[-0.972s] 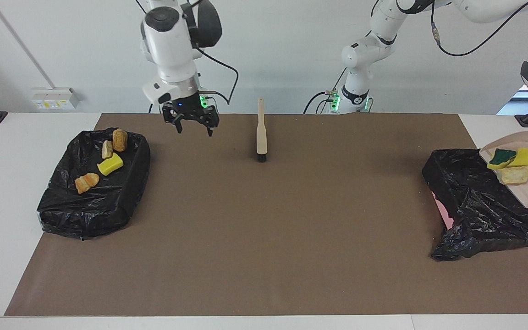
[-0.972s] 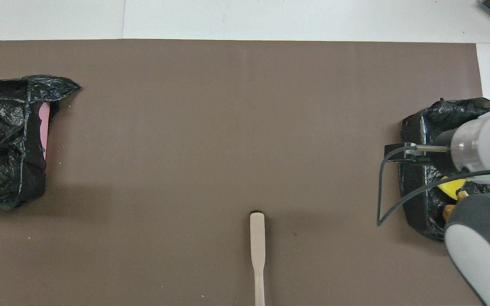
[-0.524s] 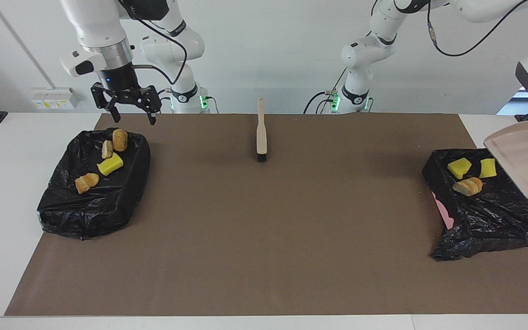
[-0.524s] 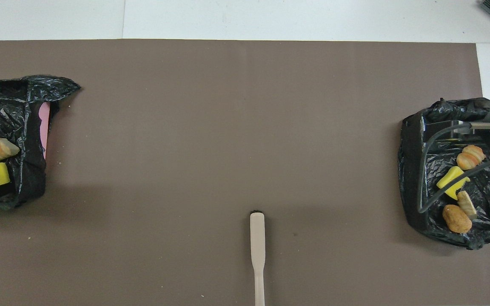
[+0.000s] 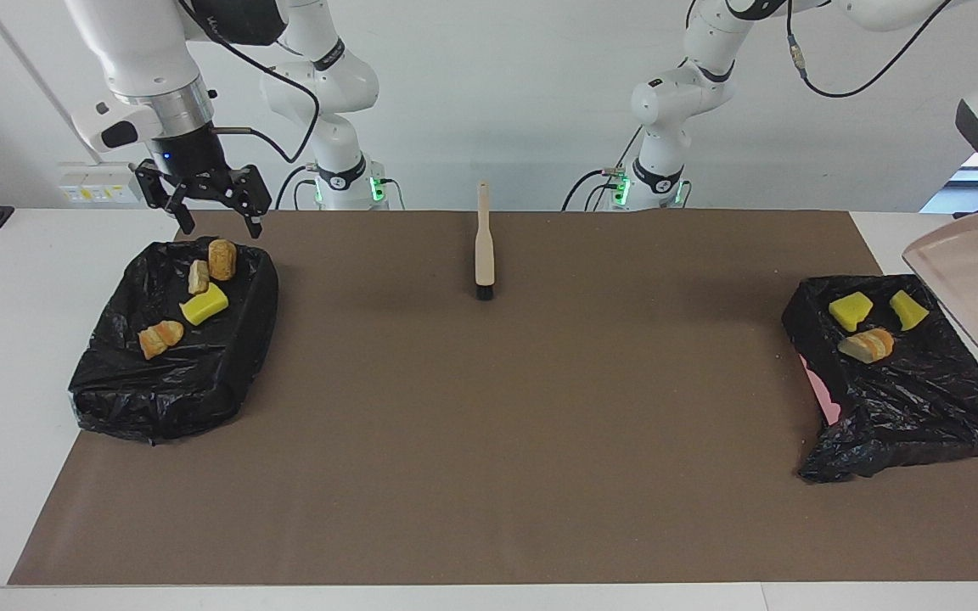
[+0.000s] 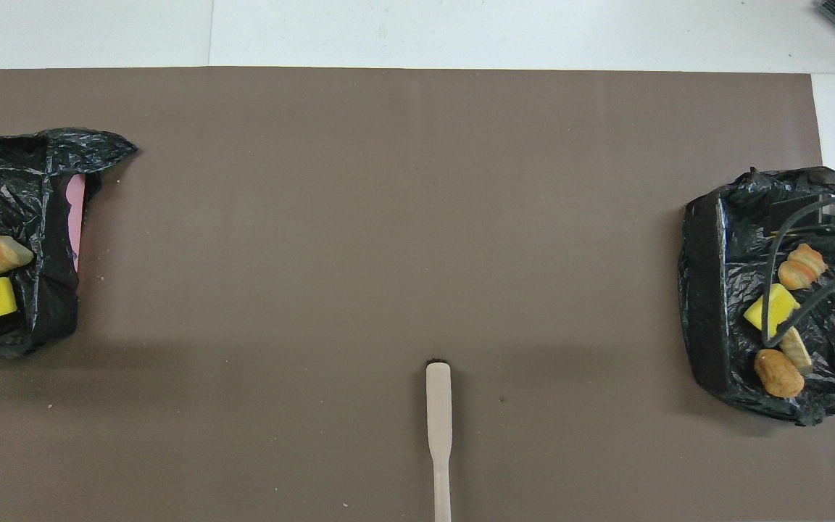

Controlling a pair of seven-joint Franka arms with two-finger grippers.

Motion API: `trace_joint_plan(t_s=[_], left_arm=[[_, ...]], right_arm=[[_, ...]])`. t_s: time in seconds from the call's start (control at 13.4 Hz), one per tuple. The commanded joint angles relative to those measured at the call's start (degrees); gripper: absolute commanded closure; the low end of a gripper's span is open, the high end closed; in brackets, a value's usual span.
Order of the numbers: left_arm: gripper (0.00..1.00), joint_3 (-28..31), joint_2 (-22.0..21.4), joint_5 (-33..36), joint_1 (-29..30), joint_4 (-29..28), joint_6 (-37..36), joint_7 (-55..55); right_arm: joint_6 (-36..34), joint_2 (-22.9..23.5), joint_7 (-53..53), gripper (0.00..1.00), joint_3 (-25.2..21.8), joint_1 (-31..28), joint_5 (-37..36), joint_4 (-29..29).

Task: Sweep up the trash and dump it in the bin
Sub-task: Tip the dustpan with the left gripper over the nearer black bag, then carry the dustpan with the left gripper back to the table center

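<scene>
Seven yellow-sponge and tan-bread trash scraps [image 5: 205,303] show facing; overhead crops one at 9 o'clock. My right gripper [image 5: 216,227]: fingers apart. Left gripper off-frame, closed; beige plastic dustpan [image 5: 977,288] cut at 3 o'clock.

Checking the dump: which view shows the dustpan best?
The facing view: the dustpan hangs tilted and empty at the frame's edge, beside the bin at the left arm's end. The overhead view does not show it at all.

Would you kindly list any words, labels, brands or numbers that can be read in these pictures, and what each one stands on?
None can be read: no lettering shows on the brush, the dustpan, either black bin bag, the brown mat or the arms.
</scene>
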Motion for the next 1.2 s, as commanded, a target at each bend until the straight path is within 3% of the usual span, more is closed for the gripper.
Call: trace_joint_plan(t_s=[0.0,0.37,0.75,1.12], left_arm=[[1.0,0.4,-1.3,-9.3,-3.1,-1.0,-4.7,-8.0],[1.0,0.4,-5.2,-23.8,-10.6,-8.9,-6.9,-29.2],[1.0,0.4,-4.1,-33.0,-19.9,-13.8,-4.2,-50.9],[1.0,0.4,1.0,-39.3,-34.2,-14.6,1.2,-80.7]], right_arm=[[-1.6,-0.6,-1.0,0.0,0.0,-0.2,0.3,-0.1],[-1.4,-0.5,-0.9,0.0,0.3,-0.2,0.2,0.1],[-1.4,-0.4,-0.9,0.0,0.4,0.1,0.3,0.1],[-1.4,-0.4,-0.9,0.0,0.4,0.1,0.3,0.1]])
